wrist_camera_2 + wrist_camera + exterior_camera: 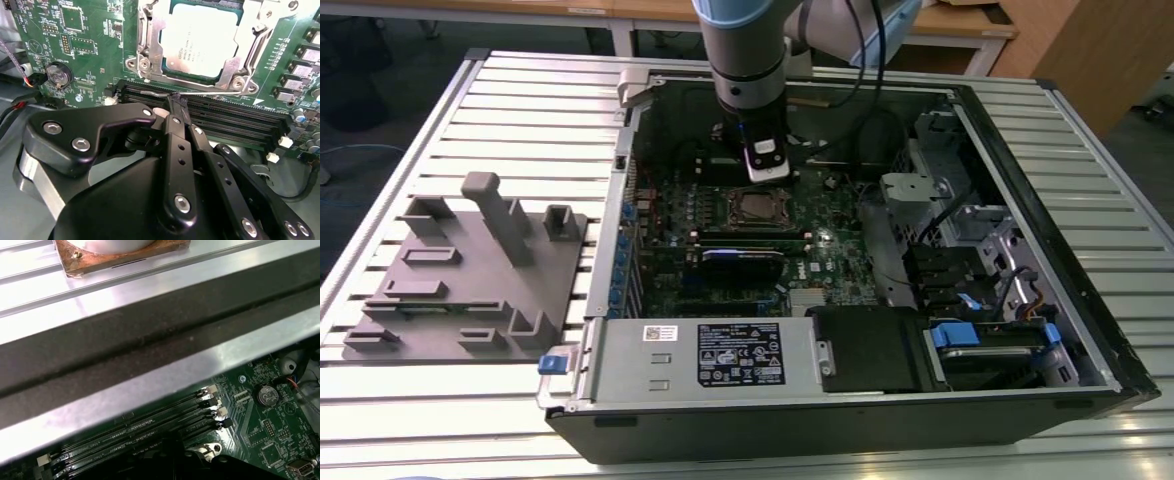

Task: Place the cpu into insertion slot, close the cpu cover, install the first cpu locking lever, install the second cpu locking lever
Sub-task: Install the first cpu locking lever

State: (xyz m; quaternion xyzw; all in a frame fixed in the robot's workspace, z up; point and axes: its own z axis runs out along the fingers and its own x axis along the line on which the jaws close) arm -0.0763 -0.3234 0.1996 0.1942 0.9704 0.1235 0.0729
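The cpu, a square chip with a dull silver top, lies in the insertion slot on the green board. The cpu cover, a silvery frame, lies flat around the chip's edges. A thin wire locking lever runs along the socket edge nearest my gripper. My gripper is shut, its black tips pressed together right at that lever; I cannot tell whether they touch it. In the exterior view the gripper hangs inside the open computer case just behind the socket.
Long black memory slots lie under the gripper tip. A coin cell sits on the board nearby. The case's metal wall stands close to the wrist. A grey fixture block sits on the slatted table at the exterior view's left.
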